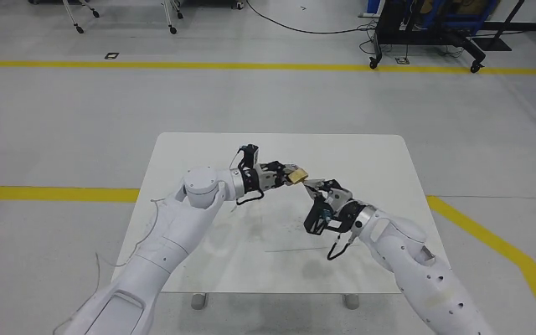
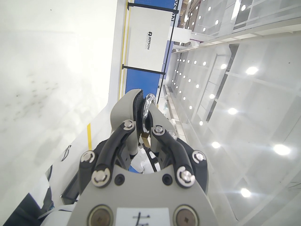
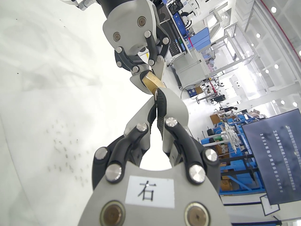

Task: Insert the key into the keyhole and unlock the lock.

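Brass padlock (image 3: 153,81) was clamped in the left gripper (image 2: 145,106); the right gripper (image 3: 158,101) pinched the key (image 3: 156,93) at its base — a slight tilt could jam the key or twist it loose.

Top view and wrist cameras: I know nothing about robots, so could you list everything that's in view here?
padlock: one, brass body with a silvery shackle, held in the air over the middle of the table.
key: one, silvery, mostly hidden between fingertips at the padlock's end; I cannot tell whether it is in the keyhole.
table: one, white, under both arms.
floor lines: several, yellow, on the grey floor around the table.
wheeled frame: one, dark, far right on the floor.
cable: one, black, on the far floor.
left gripper: one, grey and black, shut on the padlock.
right gripper: one, grey and black, shut on the key.
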